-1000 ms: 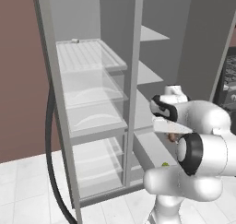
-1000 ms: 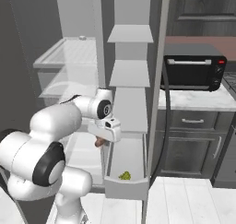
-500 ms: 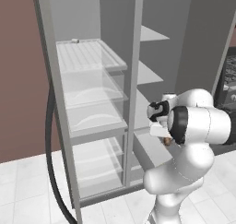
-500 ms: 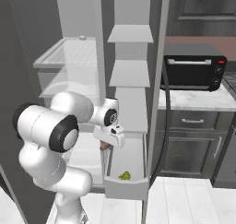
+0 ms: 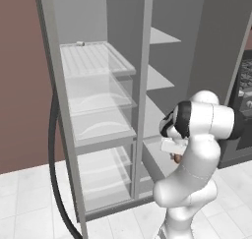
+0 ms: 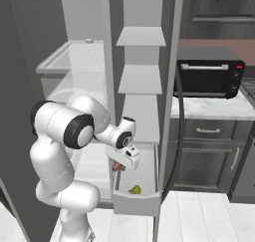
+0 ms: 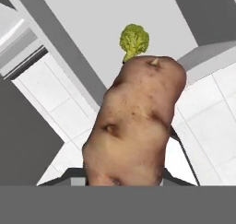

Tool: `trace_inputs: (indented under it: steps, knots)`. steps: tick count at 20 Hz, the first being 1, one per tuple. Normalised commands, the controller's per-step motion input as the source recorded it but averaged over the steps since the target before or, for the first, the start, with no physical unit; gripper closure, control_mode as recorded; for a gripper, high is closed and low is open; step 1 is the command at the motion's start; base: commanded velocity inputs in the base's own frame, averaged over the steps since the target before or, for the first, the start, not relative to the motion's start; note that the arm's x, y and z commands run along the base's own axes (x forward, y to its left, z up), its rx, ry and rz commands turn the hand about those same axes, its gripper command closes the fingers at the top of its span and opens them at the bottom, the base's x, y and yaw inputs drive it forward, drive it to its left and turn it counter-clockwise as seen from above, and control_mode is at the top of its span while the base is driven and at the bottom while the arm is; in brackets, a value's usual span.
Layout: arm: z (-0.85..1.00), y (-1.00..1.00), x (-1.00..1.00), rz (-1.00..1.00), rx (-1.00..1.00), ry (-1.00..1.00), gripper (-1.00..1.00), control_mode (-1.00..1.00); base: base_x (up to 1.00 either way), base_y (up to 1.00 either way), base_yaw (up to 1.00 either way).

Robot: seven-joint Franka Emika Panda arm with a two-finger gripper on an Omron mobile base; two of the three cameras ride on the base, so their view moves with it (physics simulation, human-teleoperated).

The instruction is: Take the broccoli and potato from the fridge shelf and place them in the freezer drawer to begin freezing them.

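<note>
Potato (image 7: 133, 126) is clamped in the gripper (image 6: 118, 166), fingers closed on its lower end; in the hand view it stands up from between them, brown and dimpled, and covers the fingertips themselves. In the right base view the potato (image 6: 117, 167) shows as a small reddish-brown lump hanging just under the white hand, above the open freezer drawer (image 6: 134, 201) at the foot of the fridge. In the left base view only a sliver of the potato (image 5: 176, 158) peeks out beside the hand, in front of the lower part of the fridge's right-hand column. Broccoli (image 7: 134, 39) sits beyond the potato's tip in the hand view, on the pale drawer floor, apart from the potato. From the right base camera the broccoli (image 6: 135, 189) lies as a yellow-green lump on the drawer floor, near the front wall and slightly right of the held potato. Farther back and higher, the ribbed fridge shelf (image 5: 96, 61) sits at the top of the left column, also seen from the right camera (image 6: 67, 59), with a tiny whitish nub (image 5: 80, 43) at its rear edge. Off to the right of the fridge, a black toaster oven (image 6: 209, 76) stands on the counter.
</note>
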Motion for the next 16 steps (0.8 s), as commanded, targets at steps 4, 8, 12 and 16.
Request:
trace_inputs:
  steps: [4,8,12,16]
  knots:
    - [-0.43,-0.19,0.37,0.00,0.07,0.03,1.00,-1.00,0.00,0.00,0.00]
    - [-0.52,-0.10,0.45,0.00,0.04,0.04,1.00,-1.00,0.00,0.00,0.00]
    - [-0.53,-0.10,0.45,0.00,0.02,0.02,1.00,-1.00,0.00,0.00,0.00]
    - [-0.56,-0.10,0.35,0.00,0.02,0.01,1.00,-1.00,0.00,0.00,0.00]
